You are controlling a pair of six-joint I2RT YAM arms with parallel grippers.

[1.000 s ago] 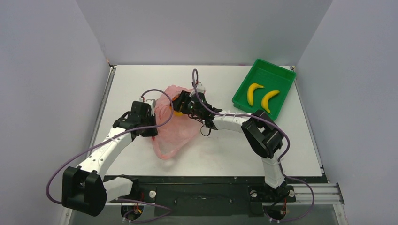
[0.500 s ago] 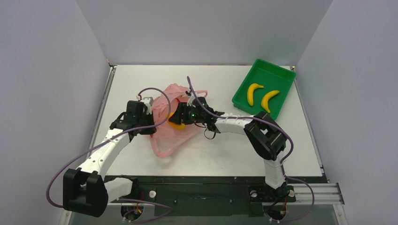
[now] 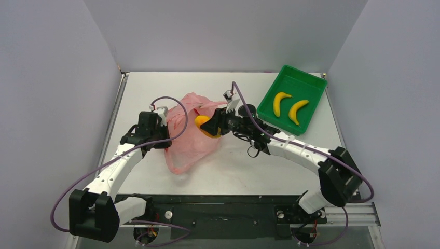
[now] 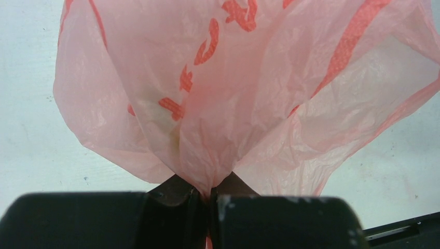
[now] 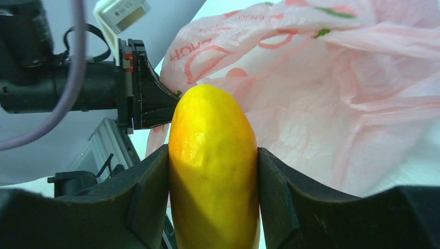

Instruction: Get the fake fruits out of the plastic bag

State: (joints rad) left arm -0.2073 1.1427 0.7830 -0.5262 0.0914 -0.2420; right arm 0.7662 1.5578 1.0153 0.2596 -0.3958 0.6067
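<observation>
Item, last fruit: my right end effector [image 5: 212, 174] is clamping, half open, the mango-like fruit [image 5: 212, 135] across its middle at the mouth of the plastic bag [image 4: 244, 104]. I am judging it rigid, light and glossy-slippery. My left end effector [image 4: 209, 199], fully closed, is pinching a gathered fold of the limp film. The red lettering [image 4: 207, 44] is reading as too crumpled to decipher, and two bananas [image 3: 283, 104] are lying in the green tray [image 3: 311, 83].

right gripper [image 3: 211, 126] holds the mango [image 3: 203, 124] at the edge of the pink bag [image 3: 188, 146]; two bananas [image 3: 280, 103] lie in the green tray [image 3: 305, 84].
</observation>
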